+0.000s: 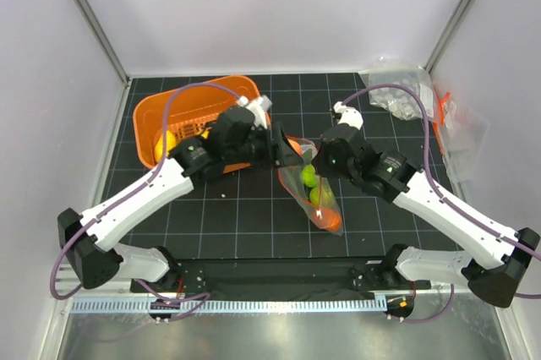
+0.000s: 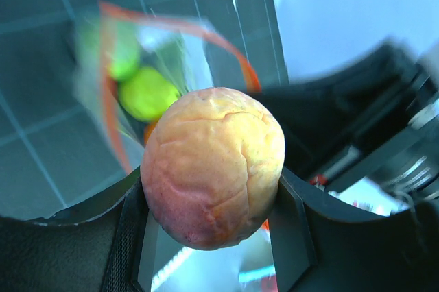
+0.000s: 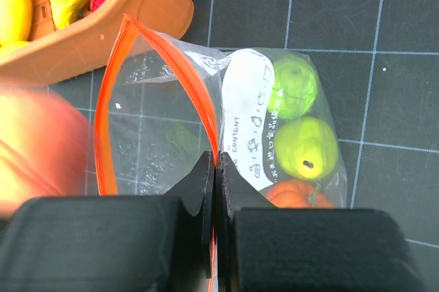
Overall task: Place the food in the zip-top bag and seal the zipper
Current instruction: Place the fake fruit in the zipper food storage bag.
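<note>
My left gripper [image 2: 212, 218], jaws half spread, clamps a toy peach [image 2: 214, 165] just by the mouth of the zip-top bag [image 3: 158, 134]. My right gripper [image 3: 216, 182] pinches shut on its zipper [image 3: 110, 100]. Green and orange food [image 3: 305, 148] lies inside; the bag sits mid-mat beside the orange basket [image 1: 148, 115]. Black gridded mat [image 1: 237, 216], white walls [image 1: 254, 5] around.

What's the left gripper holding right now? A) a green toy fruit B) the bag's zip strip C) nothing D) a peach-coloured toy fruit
D: the left gripper is clamped on a peach-coloured toy fruit, with the open bag beyond it.
</note>
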Robot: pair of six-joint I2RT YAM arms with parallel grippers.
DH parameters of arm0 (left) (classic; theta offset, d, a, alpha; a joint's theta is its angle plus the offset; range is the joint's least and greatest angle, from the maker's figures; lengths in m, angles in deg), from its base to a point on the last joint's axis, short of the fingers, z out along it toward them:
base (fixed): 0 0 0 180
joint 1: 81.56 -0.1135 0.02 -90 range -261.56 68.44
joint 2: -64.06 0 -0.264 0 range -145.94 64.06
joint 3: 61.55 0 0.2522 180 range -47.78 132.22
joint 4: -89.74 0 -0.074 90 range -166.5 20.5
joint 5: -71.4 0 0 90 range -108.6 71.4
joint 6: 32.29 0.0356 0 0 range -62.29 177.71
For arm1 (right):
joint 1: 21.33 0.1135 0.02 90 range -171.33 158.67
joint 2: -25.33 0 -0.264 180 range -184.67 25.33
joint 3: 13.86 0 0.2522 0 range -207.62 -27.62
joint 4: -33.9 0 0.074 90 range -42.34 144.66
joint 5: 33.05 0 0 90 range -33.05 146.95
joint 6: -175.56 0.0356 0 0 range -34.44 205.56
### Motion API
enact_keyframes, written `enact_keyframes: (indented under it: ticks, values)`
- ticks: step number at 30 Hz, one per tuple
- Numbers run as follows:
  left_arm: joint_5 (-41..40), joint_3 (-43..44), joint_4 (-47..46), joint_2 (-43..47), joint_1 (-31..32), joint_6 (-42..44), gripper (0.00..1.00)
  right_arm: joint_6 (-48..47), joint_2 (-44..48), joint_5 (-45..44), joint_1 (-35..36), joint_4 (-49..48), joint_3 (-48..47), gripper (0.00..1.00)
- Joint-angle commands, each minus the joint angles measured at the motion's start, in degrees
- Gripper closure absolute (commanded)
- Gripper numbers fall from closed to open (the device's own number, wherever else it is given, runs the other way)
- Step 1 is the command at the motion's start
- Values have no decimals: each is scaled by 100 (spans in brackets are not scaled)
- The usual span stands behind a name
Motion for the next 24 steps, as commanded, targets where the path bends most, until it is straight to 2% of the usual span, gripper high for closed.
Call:
enact_keyframes:
  ticks: [1, 5, 7, 8, 9, 10, 12, 14, 17, 20, 22, 24]
  values:
    - [3, -14, -232, -275, 508, -138, 89, 170, 226, -192, -4, -116, 20, 99]
    - [3, 47, -232, -626, 938, -261, 88, 292, 401, -332, -4, -11, 90, 99]
    - [-67, 169, 30, -741, 1044, -235, 69, 354, 454, -464, 4, 129, 90, 99]
    - [-364, 405, 241, -794, 1097, -192, 59, 389, 472, -491, 4, 182, 108, 99]
    - [-506, 529, 425, -864, 1176, -122, 38, 442, 472, -534, -4, 218, 108, 99]
    - [-638, 635, 810, -882, 1211, -34, 28, 468, 507, -578, -4, 279, 108, 99]
    - [-849, 829, 989, -848, 1221, 37, 11, 512, 542, -579, -4, 297, 152, 99]
    - [-937, 978, 1182, -812, 1221, 116, 0, 565, 595, -605, -4, 314, 204, 99]
    - [-1026, 1294, 1576, -803, 1221, 204, 0, 601, 648, -649, 4, 350, 275, 99]
    - [-1569, 1671, 2147, -742, 1133, 379, 0, 618, 691, -658, -4, 385, 319, 99]
    - [-1711, 1708, 2334, -593, 853, 538, 0, 609, 779, -649, -4, 429, 363, 99]
    - [-1694, 1638, 2492, -479, 168, 652, 0, 592, 858, -632, -4, 438, 380, 99]
